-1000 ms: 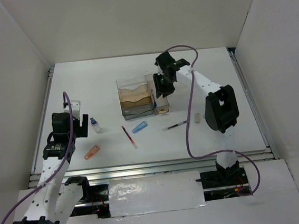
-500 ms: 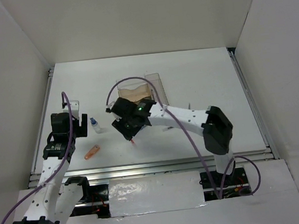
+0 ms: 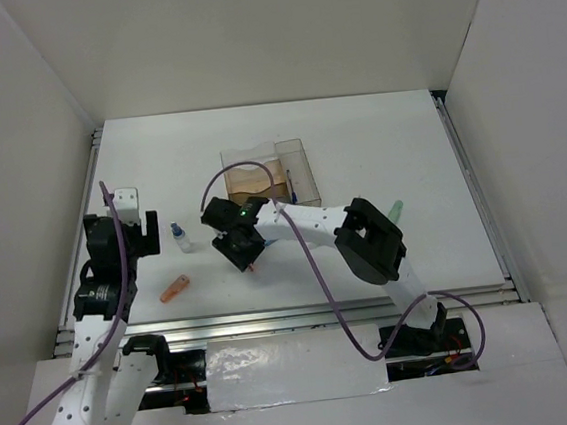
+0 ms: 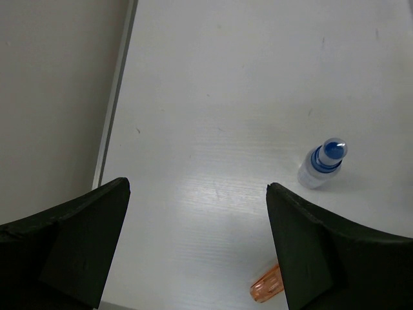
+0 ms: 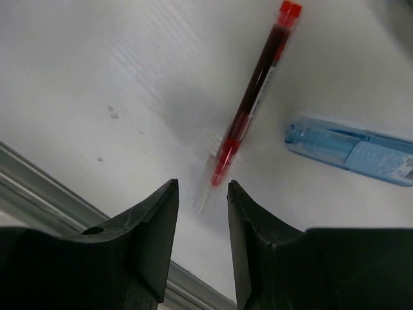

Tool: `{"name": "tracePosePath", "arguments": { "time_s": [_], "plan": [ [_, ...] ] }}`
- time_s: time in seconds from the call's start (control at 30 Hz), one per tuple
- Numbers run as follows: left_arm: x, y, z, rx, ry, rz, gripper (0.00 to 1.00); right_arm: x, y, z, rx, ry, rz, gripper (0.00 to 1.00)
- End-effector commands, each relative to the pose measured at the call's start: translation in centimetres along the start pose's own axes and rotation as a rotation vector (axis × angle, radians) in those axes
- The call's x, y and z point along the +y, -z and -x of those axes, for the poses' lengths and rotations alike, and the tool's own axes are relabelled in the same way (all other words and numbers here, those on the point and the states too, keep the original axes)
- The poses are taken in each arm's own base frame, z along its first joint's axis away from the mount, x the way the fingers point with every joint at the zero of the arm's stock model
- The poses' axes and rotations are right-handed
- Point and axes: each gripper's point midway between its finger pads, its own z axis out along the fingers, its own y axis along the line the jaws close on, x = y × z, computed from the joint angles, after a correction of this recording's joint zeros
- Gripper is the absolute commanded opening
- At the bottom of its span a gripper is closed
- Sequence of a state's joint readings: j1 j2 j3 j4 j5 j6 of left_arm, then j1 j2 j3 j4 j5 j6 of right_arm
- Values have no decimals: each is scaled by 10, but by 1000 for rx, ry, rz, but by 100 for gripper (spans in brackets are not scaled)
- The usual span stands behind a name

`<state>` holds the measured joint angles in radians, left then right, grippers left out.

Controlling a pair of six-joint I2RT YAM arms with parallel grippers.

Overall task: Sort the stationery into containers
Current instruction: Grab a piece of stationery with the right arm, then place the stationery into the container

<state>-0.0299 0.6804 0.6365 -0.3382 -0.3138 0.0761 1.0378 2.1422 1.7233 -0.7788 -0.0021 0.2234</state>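
My right gripper (image 3: 241, 249) (image 5: 202, 194) is open a narrow way, low over the table, its jaws either side of the clear tip of a red pen (image 5: 255, 106) that lies flat. A blue piece (image 5: 352, 150) lies just beside the pen. My left gripper (image 3: 139, 228) (image 4: 197, 188) is wide open and empty above the table at the left. A small white blue-capped bottle (image 4: 322, 165) (image 3: 179, 238) stands ahead of it, and an orange piece (image 4: 264, 292) (image 3: 174, 288) lies near its right finger. The clear and brown-tinted organizer (image 3: 300, 156) stands behind the right gripper.
A mint-green piece (image 3: 395, 208) shows just past the right arm's elbow. The right arm stretches across the table's middle and hides what lies under it. A metal rail (image 3: 274, 319) runs along the near edge, and white walls close in both sides.
The right arm has swung from the organizer across to the left and come down over the red pen. The left gripper has risen a little.
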Motion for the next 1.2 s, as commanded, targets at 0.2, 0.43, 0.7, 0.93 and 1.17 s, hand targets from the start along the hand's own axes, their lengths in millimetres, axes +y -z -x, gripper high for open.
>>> {"name": "tracePosePath", "arguments": {
  "time_s": [0.2, 0.43, 0.7, 0.93, 1.17],
  "plan": [
    [3, 16, 54, -151, 99, -27, 99, -15, -24, 28, -52, -49, -19, 41],
    [1, 22, 63, -161, 151, -49, 99, -19, -41, 23, -16, -49, -21, 30],
    [1, 25, 68, -160, 173, -56, 99, 10, 17, 20, -78, 11, 37, 0],
    [-16, 36, 97, -185, 158, -190, 99, -46, 144, 72, -351, -142, 85, 0],
    [-35, 26, 102, -149, 145, -285, 99, -180, 187, 98, -474, -363, -65, 0]
  ]
}}
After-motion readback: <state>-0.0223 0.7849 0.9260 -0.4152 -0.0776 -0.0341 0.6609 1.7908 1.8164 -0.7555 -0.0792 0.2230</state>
